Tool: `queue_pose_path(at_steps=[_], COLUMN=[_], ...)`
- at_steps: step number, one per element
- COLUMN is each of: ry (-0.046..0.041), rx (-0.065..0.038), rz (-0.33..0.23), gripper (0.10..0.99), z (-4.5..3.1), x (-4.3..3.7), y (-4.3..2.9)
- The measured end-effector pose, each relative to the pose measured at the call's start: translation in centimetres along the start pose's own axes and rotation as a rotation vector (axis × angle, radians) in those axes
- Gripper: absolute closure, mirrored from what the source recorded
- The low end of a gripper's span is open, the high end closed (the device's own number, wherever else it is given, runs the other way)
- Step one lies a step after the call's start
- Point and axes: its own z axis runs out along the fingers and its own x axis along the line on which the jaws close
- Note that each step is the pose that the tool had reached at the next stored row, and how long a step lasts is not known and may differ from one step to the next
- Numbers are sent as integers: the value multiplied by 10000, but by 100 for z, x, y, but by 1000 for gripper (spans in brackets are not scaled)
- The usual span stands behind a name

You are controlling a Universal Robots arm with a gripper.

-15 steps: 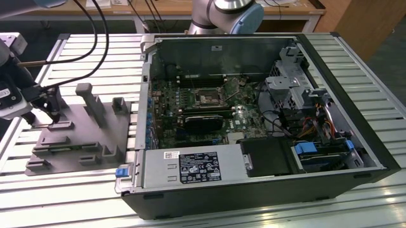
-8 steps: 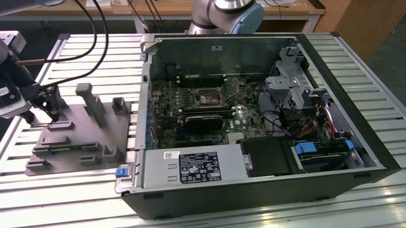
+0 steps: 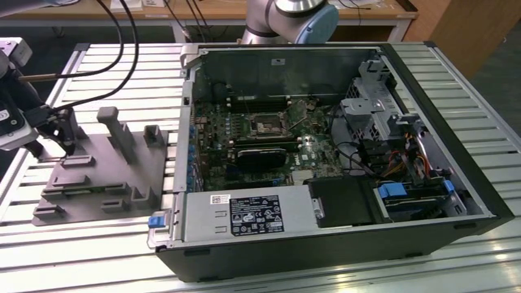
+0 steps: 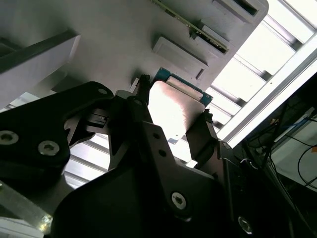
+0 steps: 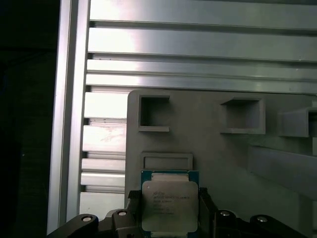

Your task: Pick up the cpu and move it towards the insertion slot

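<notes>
- Where the arm's gripper (image 3: pixel 50 141) hangs low over the grey fixture tray (image 3: pixel 85 186) at the exterior view's left, its fingers (image 4: pixel 204 133) are drawn in to about the width of the cpu (image 5: pixel 170 204). They press on two opposite edges of it, and nothing else is in the grasp.
- In both wrist views the cpu sits between the fingers with its silver lid facing the cameras. Its green board rim shows on the far side, just beside a shallow square recess (image 5: pixel 167 161) in the tray. Whether it has cleared the tray I cannot tell.
- I judge the chip light, rigid and thin, with a smooth metal lid that would slide in a loose pinch. Its underside is likely delicate, so an edge hold, square and level, seems the right one.
- Further off, well apart from the gripper, the open computer case (image 3: pixel 326 256) lies on the slatted table (image 3: pixel 456 67). The insertion slot (image 3: pixel 266 125), a silvery frame around a dark centre, sits on the board inside.
</notes>
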Motion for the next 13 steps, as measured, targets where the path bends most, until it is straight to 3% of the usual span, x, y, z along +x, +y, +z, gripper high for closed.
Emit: queue_pose_path(at_steps=[13], ry=[0], rx=[0], rz=[0], gripper=[541], z=[-80], x=[0], y=[4])
